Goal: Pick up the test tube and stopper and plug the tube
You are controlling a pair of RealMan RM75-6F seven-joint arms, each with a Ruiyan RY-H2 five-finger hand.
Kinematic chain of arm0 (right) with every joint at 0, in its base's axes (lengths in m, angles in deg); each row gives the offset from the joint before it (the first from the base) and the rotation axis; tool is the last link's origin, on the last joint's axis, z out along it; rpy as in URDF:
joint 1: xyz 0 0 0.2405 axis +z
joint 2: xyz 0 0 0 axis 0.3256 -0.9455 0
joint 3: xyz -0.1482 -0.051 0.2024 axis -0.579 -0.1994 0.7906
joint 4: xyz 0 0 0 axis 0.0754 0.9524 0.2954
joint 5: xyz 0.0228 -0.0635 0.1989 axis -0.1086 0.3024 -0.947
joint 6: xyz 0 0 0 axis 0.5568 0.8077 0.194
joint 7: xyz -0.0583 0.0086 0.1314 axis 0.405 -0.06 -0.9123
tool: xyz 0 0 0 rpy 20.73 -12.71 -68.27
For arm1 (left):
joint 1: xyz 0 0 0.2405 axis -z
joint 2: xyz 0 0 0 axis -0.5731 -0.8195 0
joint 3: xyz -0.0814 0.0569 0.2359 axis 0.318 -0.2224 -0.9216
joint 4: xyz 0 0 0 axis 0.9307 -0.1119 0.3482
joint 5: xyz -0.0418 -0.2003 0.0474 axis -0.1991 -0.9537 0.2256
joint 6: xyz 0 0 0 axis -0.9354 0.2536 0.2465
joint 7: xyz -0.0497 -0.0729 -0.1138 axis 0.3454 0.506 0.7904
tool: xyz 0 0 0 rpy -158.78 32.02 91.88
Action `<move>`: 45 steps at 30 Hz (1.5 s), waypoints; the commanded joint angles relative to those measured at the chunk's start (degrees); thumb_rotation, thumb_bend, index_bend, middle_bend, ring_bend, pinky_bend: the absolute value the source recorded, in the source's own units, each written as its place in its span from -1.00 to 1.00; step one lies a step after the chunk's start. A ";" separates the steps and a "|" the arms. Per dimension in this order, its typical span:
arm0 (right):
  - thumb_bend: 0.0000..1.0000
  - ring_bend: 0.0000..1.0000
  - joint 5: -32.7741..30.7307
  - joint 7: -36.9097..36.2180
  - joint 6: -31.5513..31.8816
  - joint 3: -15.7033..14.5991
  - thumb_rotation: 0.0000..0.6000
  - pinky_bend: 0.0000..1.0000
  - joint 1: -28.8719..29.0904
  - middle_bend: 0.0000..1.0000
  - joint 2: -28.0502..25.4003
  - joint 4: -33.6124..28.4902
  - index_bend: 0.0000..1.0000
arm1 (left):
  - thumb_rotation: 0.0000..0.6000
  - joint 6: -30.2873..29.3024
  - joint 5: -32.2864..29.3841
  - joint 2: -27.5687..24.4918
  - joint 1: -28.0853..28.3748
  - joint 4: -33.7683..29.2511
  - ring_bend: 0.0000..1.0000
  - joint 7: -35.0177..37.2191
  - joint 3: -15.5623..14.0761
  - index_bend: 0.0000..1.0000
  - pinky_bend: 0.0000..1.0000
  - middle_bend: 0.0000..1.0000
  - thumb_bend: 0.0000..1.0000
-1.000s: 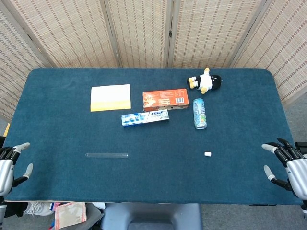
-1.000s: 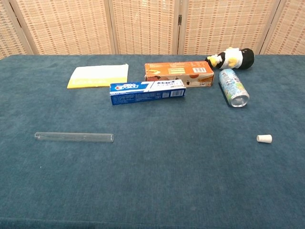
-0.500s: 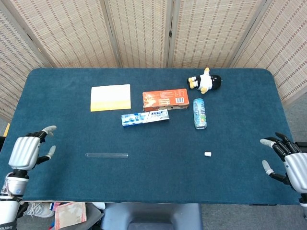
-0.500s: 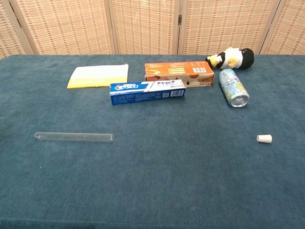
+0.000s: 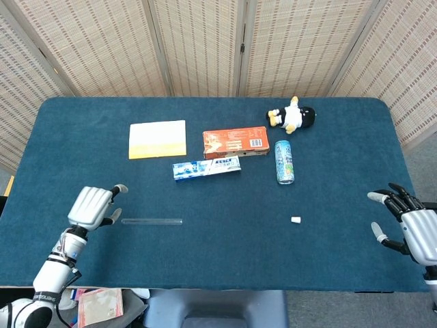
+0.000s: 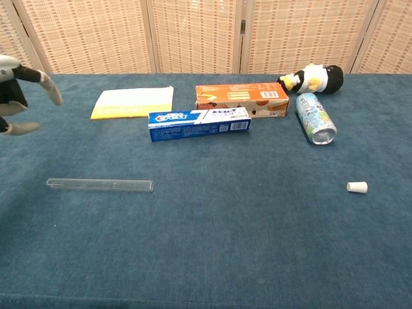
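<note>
Glass is what the test tube (image 5: 151,221) is made of; it is laid flat on the blue desk (image 5: 225,260), near the front edge on the left side, its length running left to right. In the chest view its open mouth is seen at the right end (image 6: 100,185). The stopper (image 5: 295,220), small and white, is found well apart from it on the right half of the desk, lying on its side (image 6: 356,187).

The left robot hand (image 5: 91,207) is held just beside the tube's left end, fingers spread and nothing gripped; no contact with the tube is seen. The right robot hand (image 5: 410,222) is held at the right edge of the desk, well apart from the stopper, fingers likewise spread and empty.

Further back, a blue toothpaste box (image 5: 206,167) is placed touching an orange carton (image 5: 235,142). A yellow cloth (image 5: 158,139) is laid to their left, a drink can (image 5: 284,162) on its side to their right, and a plush penguin (image 5: 291,116) behind the can.
</note>
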 commanded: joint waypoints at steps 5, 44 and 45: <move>-0.23 -0.80 -0.16 0.41 -0.45 -0.05 1.00 -0.53 0.25 -0.52 -0.19 -0.38 -0.51 | 1.00 2.22 -4.20 4.93 3.94 0.78 0.94 -5.11 -1.32 -0.33 1.00 0.90 -0.34; -0.23 -0.80 -0.70 -2.58 -0.24 -0.75 1.00 -0.53 -0.23 -0.52 0.49 2.45 -0.52 | 1.00 0.36 -28.20 19.47 14.80 7.56 0.98 -18.70 -4.47 -0.11 1.00 0.95 -0.38; -0.23 -0.80 -0.73 -2.62 -0.26 -0.77 1.00 -0.53 -0.24 -0.52 0.48 2.48 -0.52 | 1.00 0.45 -28.59 19.68 14.98 7.80 0.98 -18.62 -4.50 -0.11 1.00 0.95 -0.38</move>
